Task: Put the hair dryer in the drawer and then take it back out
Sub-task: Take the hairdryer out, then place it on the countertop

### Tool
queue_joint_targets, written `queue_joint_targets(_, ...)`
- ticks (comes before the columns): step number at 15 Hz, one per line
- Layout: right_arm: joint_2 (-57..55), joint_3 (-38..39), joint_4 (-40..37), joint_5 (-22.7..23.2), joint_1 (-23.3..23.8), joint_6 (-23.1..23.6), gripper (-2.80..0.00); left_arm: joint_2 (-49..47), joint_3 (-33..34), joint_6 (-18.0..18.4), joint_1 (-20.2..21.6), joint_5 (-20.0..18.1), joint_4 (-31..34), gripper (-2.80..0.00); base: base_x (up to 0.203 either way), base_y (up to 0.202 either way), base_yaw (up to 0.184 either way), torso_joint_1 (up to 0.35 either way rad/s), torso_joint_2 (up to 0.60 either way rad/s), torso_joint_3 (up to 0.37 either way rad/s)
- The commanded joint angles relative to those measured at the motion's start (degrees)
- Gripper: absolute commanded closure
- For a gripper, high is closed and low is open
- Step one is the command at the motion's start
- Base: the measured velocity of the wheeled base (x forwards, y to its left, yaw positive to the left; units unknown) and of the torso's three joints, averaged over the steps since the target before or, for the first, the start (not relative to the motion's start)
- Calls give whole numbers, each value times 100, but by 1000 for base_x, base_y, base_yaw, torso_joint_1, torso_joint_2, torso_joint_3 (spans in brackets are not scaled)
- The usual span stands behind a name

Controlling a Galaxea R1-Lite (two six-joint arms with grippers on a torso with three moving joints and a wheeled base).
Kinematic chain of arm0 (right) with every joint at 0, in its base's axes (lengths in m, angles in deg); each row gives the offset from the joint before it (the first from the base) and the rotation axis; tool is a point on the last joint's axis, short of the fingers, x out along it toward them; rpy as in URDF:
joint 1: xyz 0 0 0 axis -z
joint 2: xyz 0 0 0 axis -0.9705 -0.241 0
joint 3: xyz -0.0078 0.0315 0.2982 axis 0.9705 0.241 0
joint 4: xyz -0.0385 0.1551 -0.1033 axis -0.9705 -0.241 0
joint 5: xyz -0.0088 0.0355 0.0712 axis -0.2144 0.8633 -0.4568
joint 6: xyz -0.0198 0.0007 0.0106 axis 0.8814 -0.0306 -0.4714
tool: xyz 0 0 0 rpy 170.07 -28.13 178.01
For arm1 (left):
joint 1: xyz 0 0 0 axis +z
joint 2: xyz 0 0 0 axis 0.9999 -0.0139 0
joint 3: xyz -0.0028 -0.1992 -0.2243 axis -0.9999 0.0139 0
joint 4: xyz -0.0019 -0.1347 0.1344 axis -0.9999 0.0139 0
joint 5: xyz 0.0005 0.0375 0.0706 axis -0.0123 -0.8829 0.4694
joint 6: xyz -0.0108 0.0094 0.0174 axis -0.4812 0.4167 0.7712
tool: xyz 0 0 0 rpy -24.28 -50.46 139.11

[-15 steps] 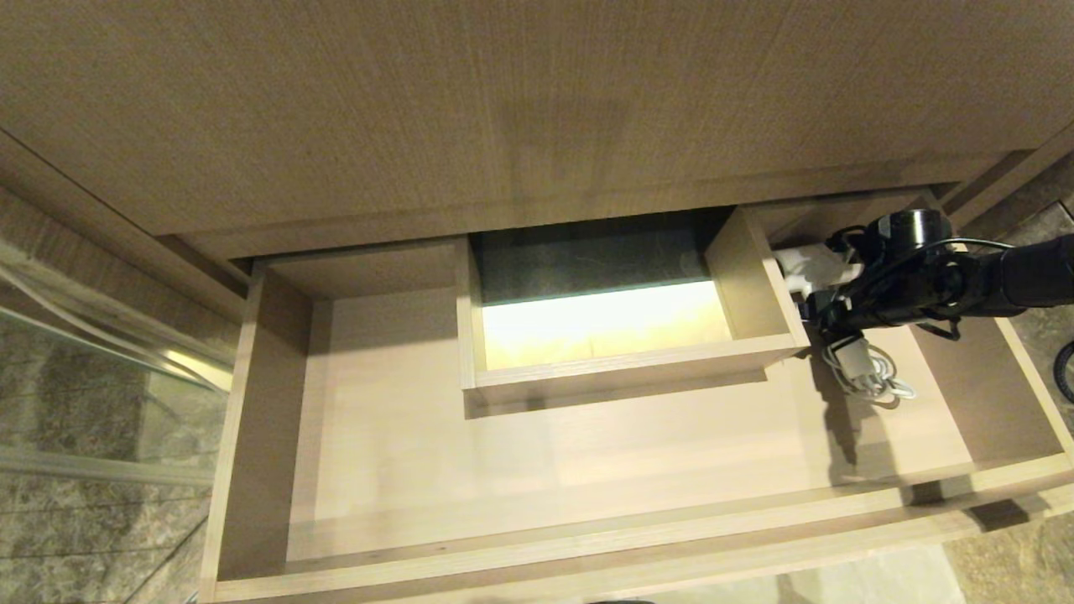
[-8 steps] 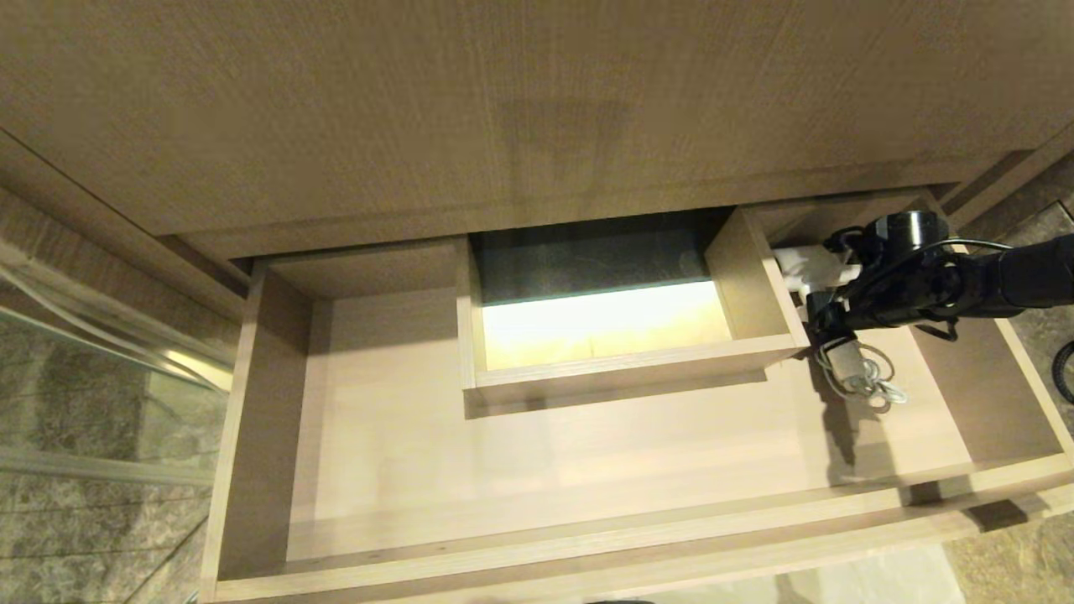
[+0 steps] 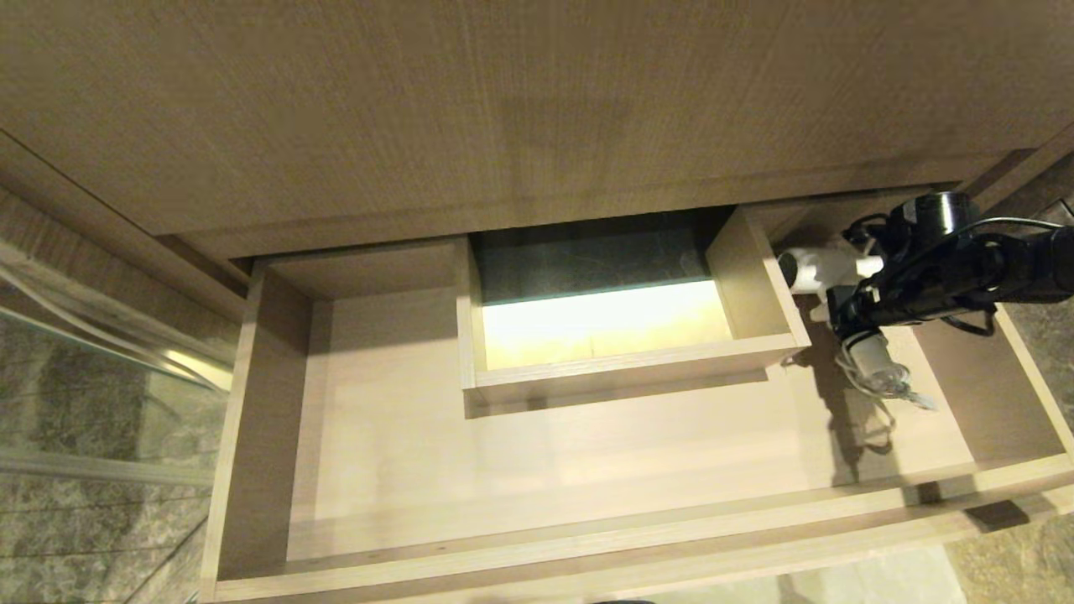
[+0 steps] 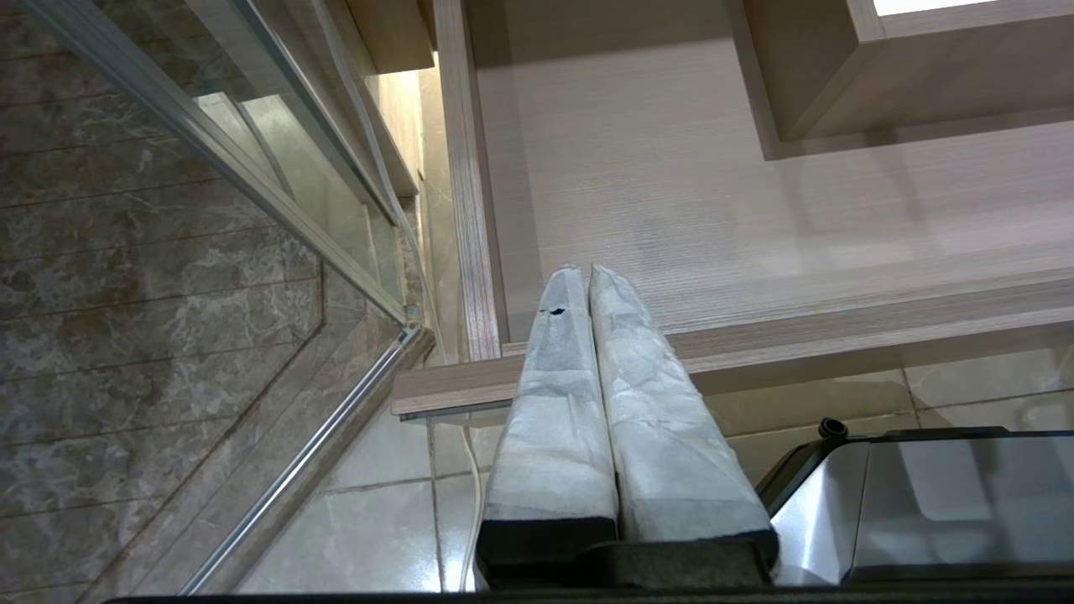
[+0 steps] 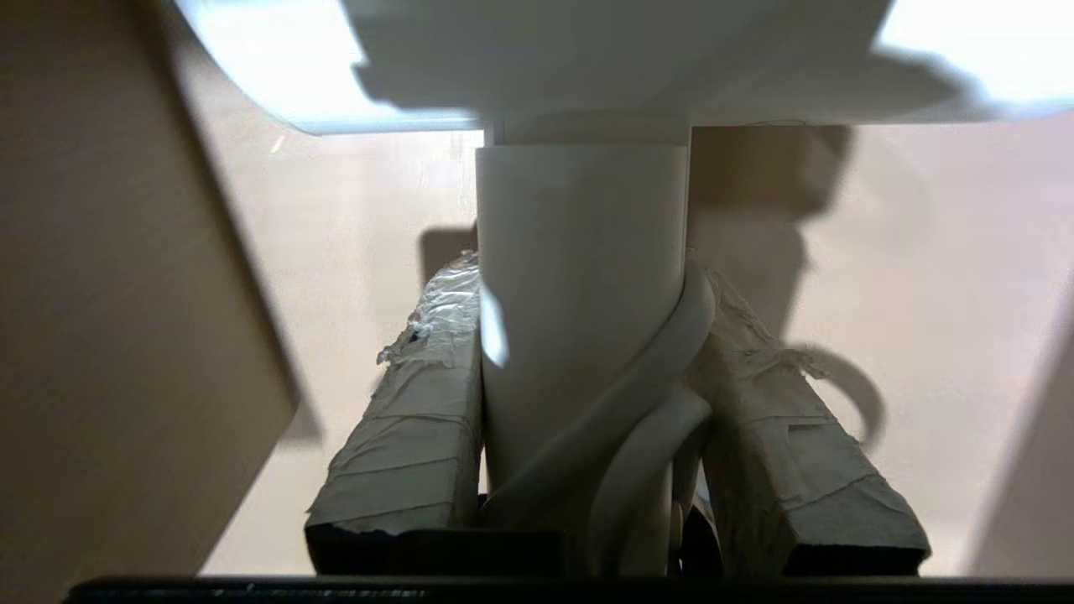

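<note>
Jaws of the right gripper [image 5: 587, 369] now clamp the hair dryer [image 3: 818, 270] by its handle, lifted since a second ago above the drawer's [image 3: 537, 562] far right corner, cord [image 3: 881, 377] dangling. Left gripper [image 4: 587, 285] is parked near the drawer's left front, jaws pressed together.

Dryer barrel [image 5: 537, 59] cut off

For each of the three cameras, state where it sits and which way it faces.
Head view: up on the head, looking down into the open drawer; right arm enters from the right, right gripper clamping the hair dryer.
Left wrist view: behind the shut left gripper, facing the drawer's front corner and floor tiles.
Right wrist view: behind the right gripper's fingers, facing the dryer's handle and cord.
Shared: all three show the drawer; head and right wrist views both show the dryer.
</note>
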Motion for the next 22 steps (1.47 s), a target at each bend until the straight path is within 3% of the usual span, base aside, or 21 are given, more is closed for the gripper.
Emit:
queue_joint_targets(1,850,557,-1,6,2,8,0,-9,1,0,1,2,-2,0,0,0,0,0,0,0)
queue_joint_targets(8,2725,1951,-78,-55,32,77,0,-9,1,8,1,2,-2,0,0,0,0,0,0,0)
queue_joint_targets(13,3650,2269,-709,-521,81,447,0,-9,1,8,1,2,-2,0,0,0,0,0,0,0)
queue_joint_targets(17,4363,2509,-1280,-561,83,733,0,-9,1,2,1,2,-2,0,0,0,0,0,0,0)
queue_joint_targets(22,5054,2539,-1378,-577,83,770,0,-9,1,5,1,2,-2,0,0,0,0,0,0,0)
